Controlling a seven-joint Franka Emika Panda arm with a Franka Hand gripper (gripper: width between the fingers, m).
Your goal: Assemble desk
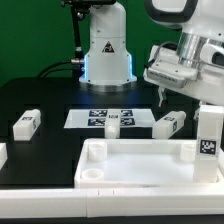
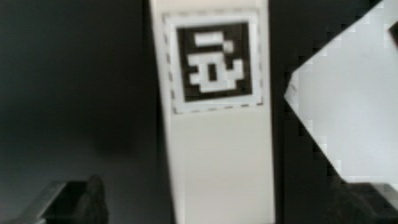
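Observation:
The white rimmed desk panel [image 1: 140, 165] lies at the front of the black table. One tagged white leg [image 1: 208, 135] stands upright at the panel's near corner on the exterior view's right. Another leg [image 1: 168, 125] lies on the table just behind the panel. My gripper [image 1: 161, 98] hangs just above this leg, open and empty. In the wrist view the leg [image 2: 217, 120] runs between my dark fingertips [image 2: 79, 203], with a gap on each side, and my gripper [image 2: 217, 208] does not touch it. Two more legs lie at the left [image 1: 27, 123] and on the marker board [image 1: 113, 124].
The marker board [image 1: 95, 117] lies flat behind the panel. The robot base [image 1: 107, 50] stands at the back. A white piece [image 1: 2, 155] shows at the exterior view's left edge. A white part [image 2: 347, 105] lies beside the leg in the wrist view.

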